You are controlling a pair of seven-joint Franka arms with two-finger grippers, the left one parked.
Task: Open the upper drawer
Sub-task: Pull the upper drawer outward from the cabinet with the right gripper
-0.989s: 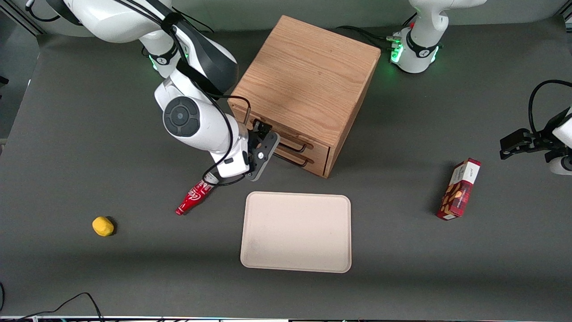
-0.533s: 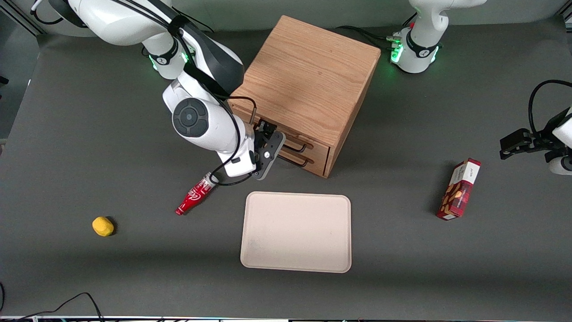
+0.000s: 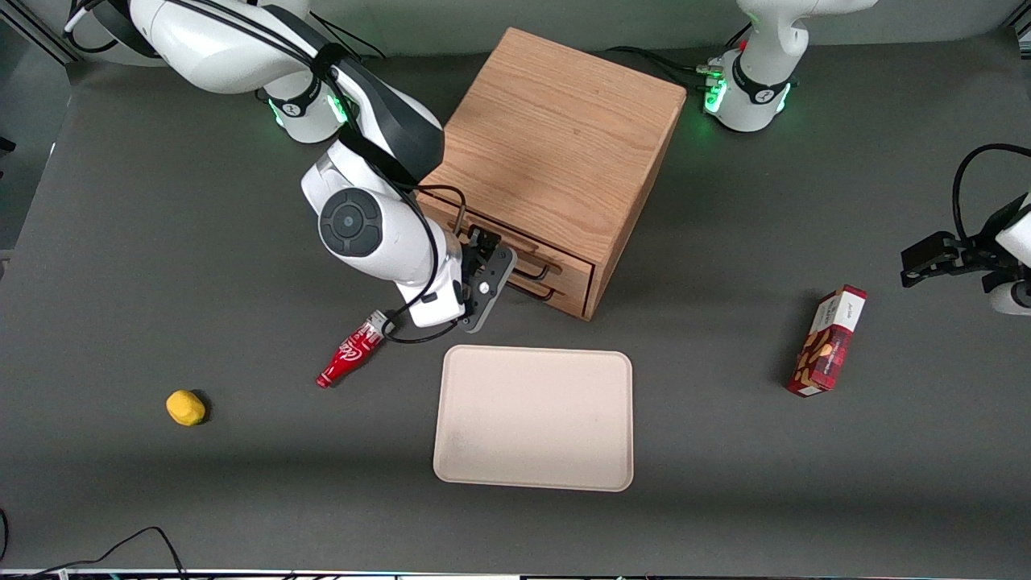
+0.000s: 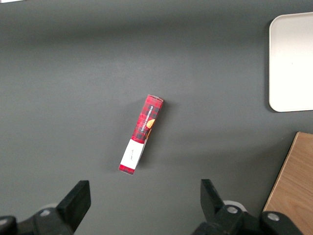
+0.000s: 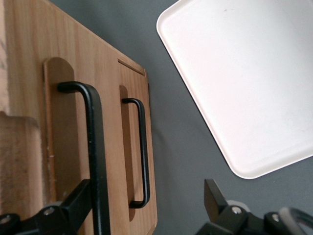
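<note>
The wooden cabinet (image 3: 556,145) stands at the table's middle with the upper drawer slightly open. The upper drawer (image 3: 556,259) has a thin black wire handle (image 3: 530,264), with the matching lower drawer's handle (image 3: 538,292) below it. My right gripper (image 3: 486,272) is open, right in front of the drawer fronts at the handles' working-arm end. In the right wrist view the upper drawer's handle (image 5: 94,147) runs just inside one finger (image 5: 78,205). The lower handle (image 5: 142,152) lies between the fingers. The gripper (image 5: 146,196) holds nothing.
A cream tray (image 3: 533,419) lies in front of the cabinet, nearer the front camera, and shows in the right wrist view (image 5: 244,73). A red cola bottle (image 3: 352,352) lies beside my wrist. A yellow lump (image 3: 185,407) lies toward the working arm's end, a red box (image 3: 828,341) toward the parked arm's.
My right gripper has moved in toward the drawer fronts and now sits at the handles. The upper drawer has started to slide out.
</note>
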